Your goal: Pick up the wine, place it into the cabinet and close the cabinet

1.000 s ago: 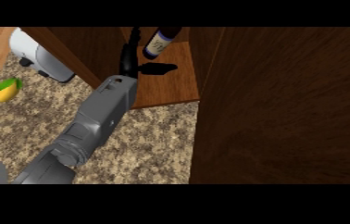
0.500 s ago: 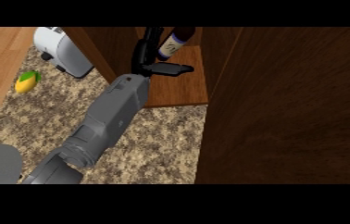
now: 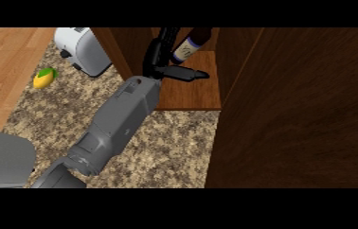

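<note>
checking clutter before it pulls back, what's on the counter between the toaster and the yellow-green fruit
Nothing: in the head view only bare speckled counter separates the toaster from the fruit, which lies apart at its lower left.

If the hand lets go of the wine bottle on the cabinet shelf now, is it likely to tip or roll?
Probably it could tip: the wine bottle looks tall and narrow and stands tilted beside the hand. It is round, so once down it may roll on the smooth cabinet shelf. It looks like rigid glass, so likely fragile and slippery.
</note>
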